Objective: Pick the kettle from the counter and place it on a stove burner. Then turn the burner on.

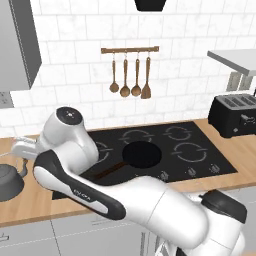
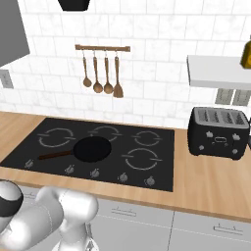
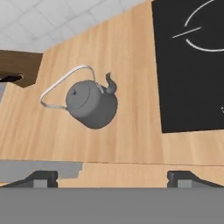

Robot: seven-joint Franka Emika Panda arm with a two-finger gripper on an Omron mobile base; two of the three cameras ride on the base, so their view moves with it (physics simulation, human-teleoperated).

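Note:
The dark grey kettle point(image 3: 92, 105) stands upright on the tan counter point(image 3: 131, 131), left of the black cooktop point(image 3: 188, 87). Its wire handle point(image 3: 59, 85) stands upright over the lid. My gripper point(image 3: 112, 178) hangs above the kettle, open, with nothing between its fingertips point(image 3: 41, 177). In the left base view the kettle point(image 1: 8, 183) sits at the far left edge, below my outstretched hand. The widest stove burner ring point(image 2: 141, 159) lies front right on the cooktop point(image 2: 162, 176) and is bare. It also shows from the left base camera, stove burner point(image 1: 193, 152).
A black frying pan point(image 1: 141, 154) with a brown handle sits on the cooktop's front middle. A black toaster point(image 1: 234, 114) stands on the counter to the right. Wooden utensils point(image 1: 130, 77) hang on the tiled wall. Knobs point(image 2: 122, 177) line the cooktop's front edge.

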